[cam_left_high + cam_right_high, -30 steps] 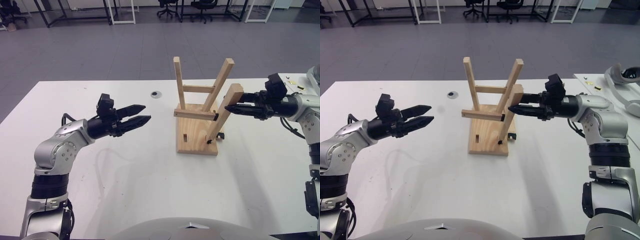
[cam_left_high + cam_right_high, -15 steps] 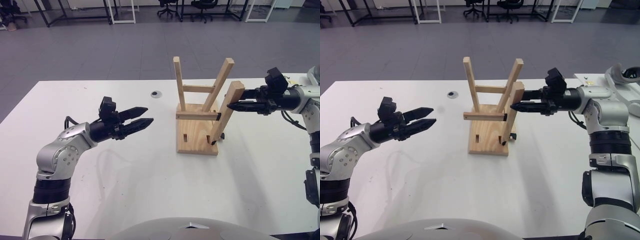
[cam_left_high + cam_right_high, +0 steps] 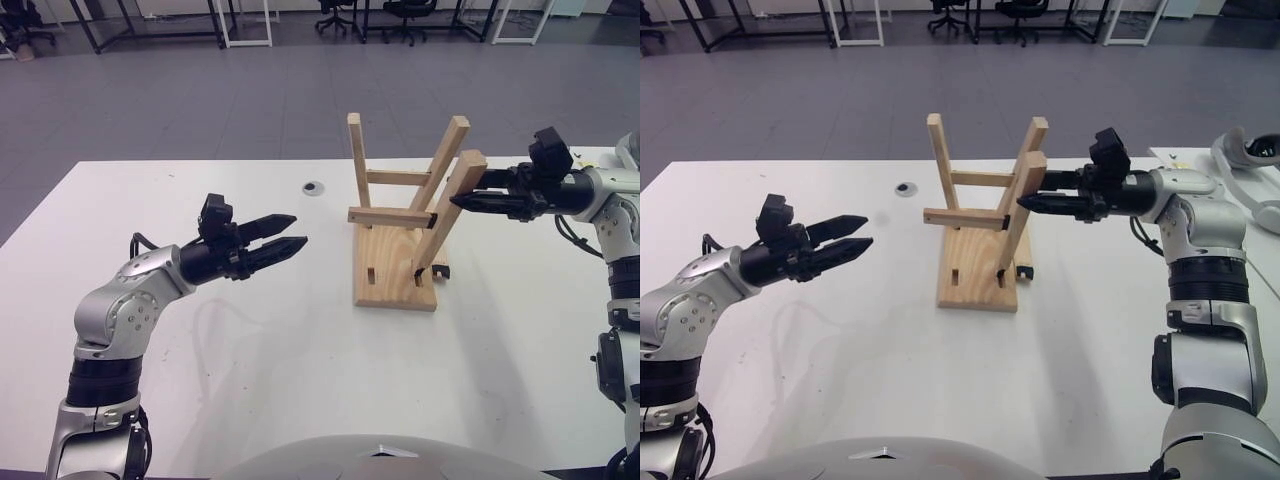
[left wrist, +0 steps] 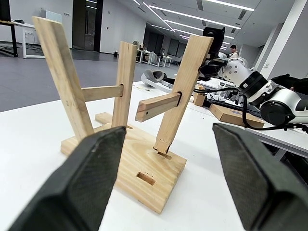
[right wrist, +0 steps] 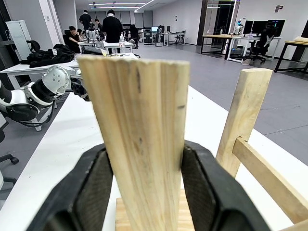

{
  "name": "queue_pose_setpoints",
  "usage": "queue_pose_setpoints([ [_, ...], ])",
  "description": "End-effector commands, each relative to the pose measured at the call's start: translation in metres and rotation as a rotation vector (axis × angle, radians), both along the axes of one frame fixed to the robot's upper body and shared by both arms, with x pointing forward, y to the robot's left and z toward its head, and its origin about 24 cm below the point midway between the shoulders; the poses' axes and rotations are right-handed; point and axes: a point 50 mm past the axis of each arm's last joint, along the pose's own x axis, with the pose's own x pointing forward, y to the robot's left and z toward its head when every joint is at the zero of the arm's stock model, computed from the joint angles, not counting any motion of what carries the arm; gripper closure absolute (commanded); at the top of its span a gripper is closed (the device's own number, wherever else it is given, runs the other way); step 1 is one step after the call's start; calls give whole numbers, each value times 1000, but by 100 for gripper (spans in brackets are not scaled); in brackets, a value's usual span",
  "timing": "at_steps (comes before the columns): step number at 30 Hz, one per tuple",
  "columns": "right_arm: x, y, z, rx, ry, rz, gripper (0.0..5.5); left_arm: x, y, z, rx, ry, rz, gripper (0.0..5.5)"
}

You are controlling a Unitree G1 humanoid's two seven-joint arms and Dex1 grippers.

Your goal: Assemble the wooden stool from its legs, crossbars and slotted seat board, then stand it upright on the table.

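I have the right gripper [image 3: 458, 201] closed on the top end of a loose leg [image 3: 445, 225], its fingers pinching the wood from both sides. This leg's long axis leans, with the top to the right and the foot down at the near right corner of the seat board [image 3: 385, 288], which lies flat on the bench [image 3: 250, 340] with the legs pointing up. I judge the next move turns on bringing that axis upright over its slot. From the left wrist view the foot meets the board, but I cannot tell whether the tenon is seated. The leg's crossbar [image 3: 390, 216] sticks out to the left, its end free. Two far legs [image 3: 358, 165] stand joined by a far crossbar [image 3: 398, 178]. The left gripper [image 3: 296, 230] hangs well left of the stool with its fingers moderately spread and empty, pointing right at it. A small dark piece [image 3: 440, 270] beside the board is too small to identify.
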Motion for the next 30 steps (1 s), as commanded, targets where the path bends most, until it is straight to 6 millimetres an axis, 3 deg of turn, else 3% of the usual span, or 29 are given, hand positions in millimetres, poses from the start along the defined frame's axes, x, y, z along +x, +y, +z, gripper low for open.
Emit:
queue_pose_setpoints([
  [1,-4,-2,9,1,-15,7,343,-1,0,-1,3,-2,1,219],
  [11,-14,-7,-3,-13,40,-9,343,-3,1,-1,0,1,10,219],
  [30,-2,-9,-18,-44,25,-63,343,-3,-3,2,-5,-6,-5,219],
])
